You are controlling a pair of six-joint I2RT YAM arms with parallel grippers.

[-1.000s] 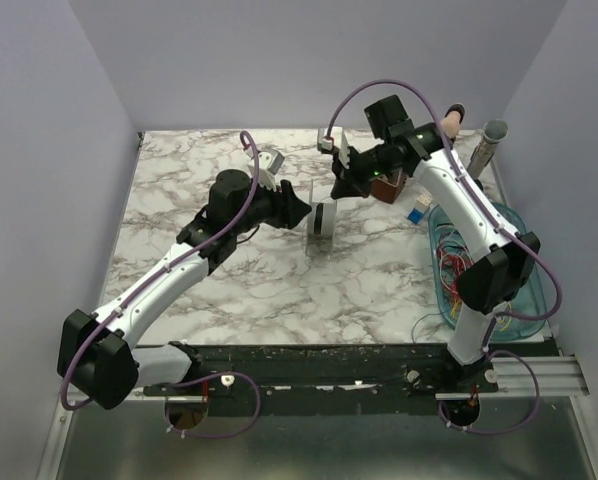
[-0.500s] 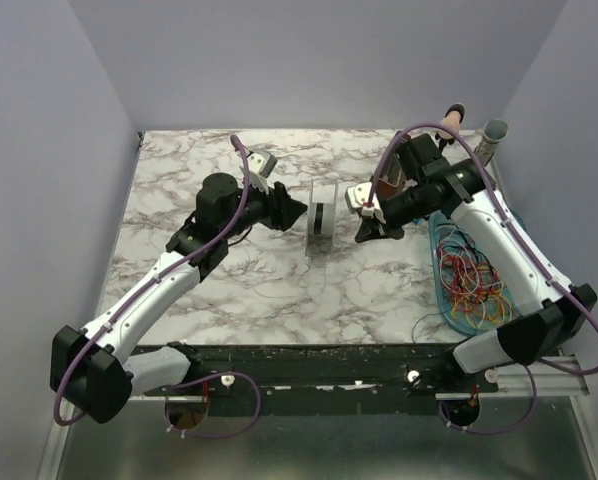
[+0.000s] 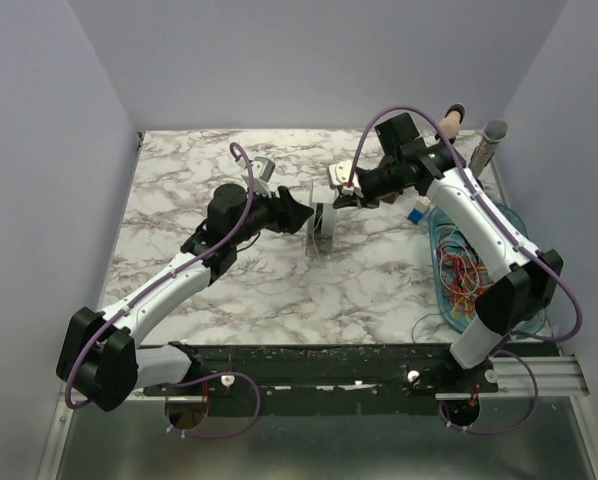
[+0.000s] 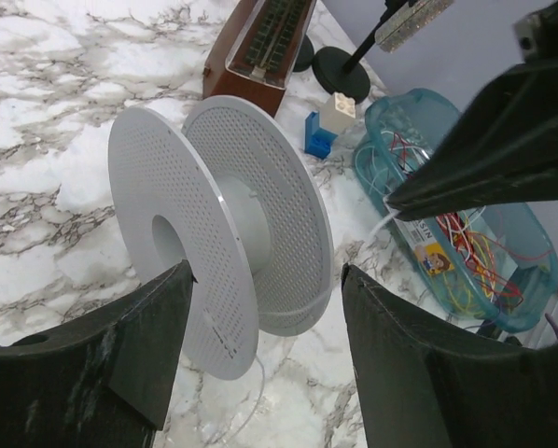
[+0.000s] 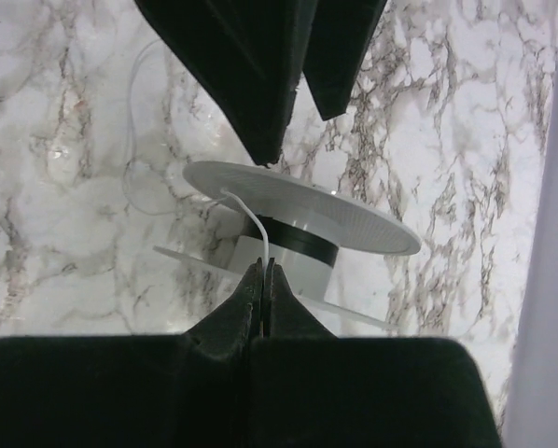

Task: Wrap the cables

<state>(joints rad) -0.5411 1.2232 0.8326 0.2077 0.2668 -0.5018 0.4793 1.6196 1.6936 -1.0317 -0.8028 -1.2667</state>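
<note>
Winding is judged to be the step in hand. At the left, the left gripper (image 3: 299,211) is seen with its jaws apart, one on either side of the white perforated plastic spool (image 4: 260,177). The spool is stood on edge on the marble-patterned table (image 3: 179,190). Whether the flanges are touched cannot be told. Before a turn is laid, the spool would best be steadied by that gripper, so that it is neither rolled nor tipped by the pull. A thin white wire (image 5: 246,213) is run from the spool's core to the right gripper (image 5: 263,271), whose jaws are pressed together on it. The wire should be kept lightly taut and guided between the flanges, not over a rim. So fine a strand could be slipped from the pinch by a hard tug. Slack is seen looped on the table beside the spool and could be snagged. Furthest right, the tangle of red, orange, yellow and green thread-like cables (image 3: 469,280) is contained in the translucent teal plastic tub (image 3: 435,268), well apart from the spool.
</note>
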